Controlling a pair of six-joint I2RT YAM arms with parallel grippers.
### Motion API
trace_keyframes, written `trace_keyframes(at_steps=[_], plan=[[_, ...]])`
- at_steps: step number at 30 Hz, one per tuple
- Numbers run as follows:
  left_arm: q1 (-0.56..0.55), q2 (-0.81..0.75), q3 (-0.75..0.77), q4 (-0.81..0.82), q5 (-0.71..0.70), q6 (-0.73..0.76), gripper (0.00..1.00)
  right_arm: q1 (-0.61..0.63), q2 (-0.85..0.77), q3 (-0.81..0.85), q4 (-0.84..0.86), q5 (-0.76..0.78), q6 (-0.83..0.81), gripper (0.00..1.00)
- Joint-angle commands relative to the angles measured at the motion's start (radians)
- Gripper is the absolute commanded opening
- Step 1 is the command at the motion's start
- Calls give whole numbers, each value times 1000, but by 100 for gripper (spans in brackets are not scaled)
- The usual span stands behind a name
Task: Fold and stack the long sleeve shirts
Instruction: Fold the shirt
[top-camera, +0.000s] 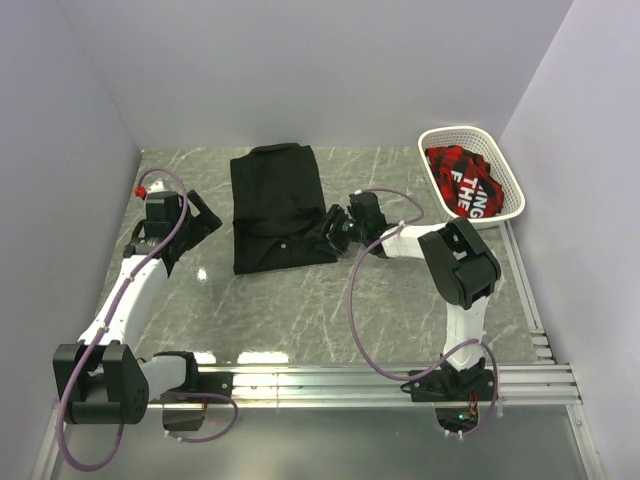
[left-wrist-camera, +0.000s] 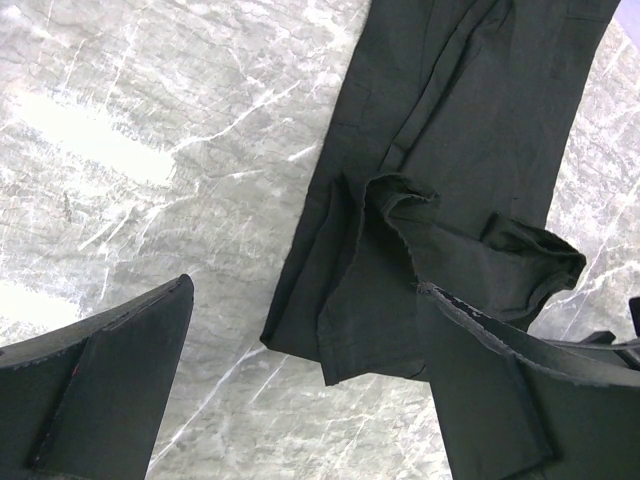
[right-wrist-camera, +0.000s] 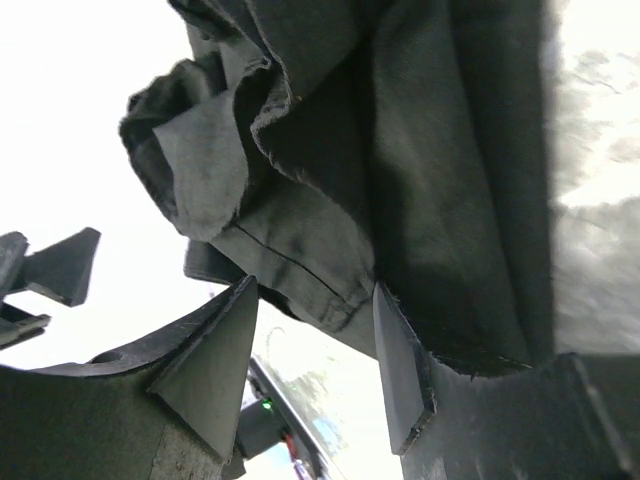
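**Black shirt folded mid-table, both grippers open**

The shirt (top-camera: 278, 200) is lying folded on the marble table (top-camera: 300, 310), well apart from the white basket (top-camera: 468, 131). The left gripper (top-camera: 204, 224) is just beside its left edge, spread wide and holding nothing. The right gripper (top-camera: 332, 228) is at the near right corner, fingers apart, hem loose between them.

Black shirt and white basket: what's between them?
The right tool at the black shirt edge and the right arm, then bare table up to the white basket, per top external view.
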Motion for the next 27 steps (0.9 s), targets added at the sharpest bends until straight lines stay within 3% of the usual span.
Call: trace_keyframes(at_steps=[1, 19, 27], plan=[[1, 2, 12, 30, 14, 11, 99, 12, 30, 76, 71, -3, 35, 57], [2, 15, 2, 30, 60, 8, 99, -8, 297, 553, 119, -34, 122, 57], [2, 40, -1, 25, 108, -3, 99, -68, 297, 666, 1, 35, 49, 58]])
